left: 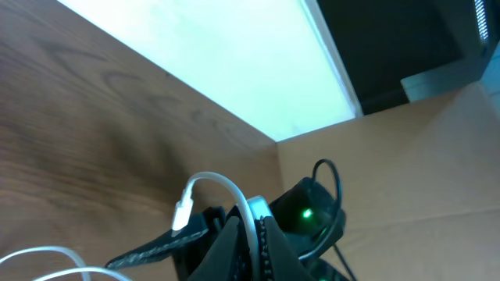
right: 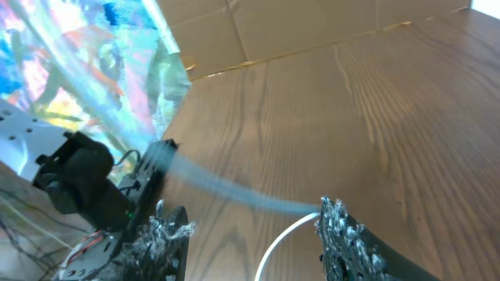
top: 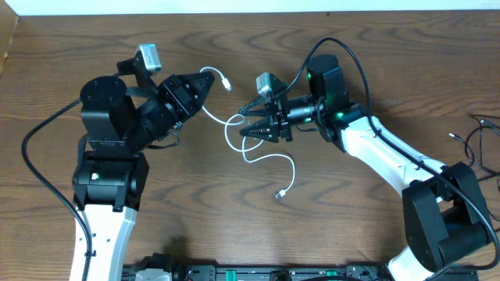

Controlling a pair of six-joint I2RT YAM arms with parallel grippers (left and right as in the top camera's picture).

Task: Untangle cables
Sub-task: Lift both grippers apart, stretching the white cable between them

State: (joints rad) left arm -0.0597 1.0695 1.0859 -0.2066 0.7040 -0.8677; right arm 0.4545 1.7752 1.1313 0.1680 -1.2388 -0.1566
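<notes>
Plug (top: 226, 84) of the white cable (top: 273, 154) pokes out just past our left hand (top: 211, 81), which is clamped tight on the cable. Our right hand (top: 244, 122) stands partly open, fingers (top: 254, 133) either side of a loop; the rest trails off beside it on the counter (top: 344, 222).

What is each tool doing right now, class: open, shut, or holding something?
Left tool: closed, holding the white cable.
Right tool: open, jaws either side of the white cable, not gripping it.
</notes>
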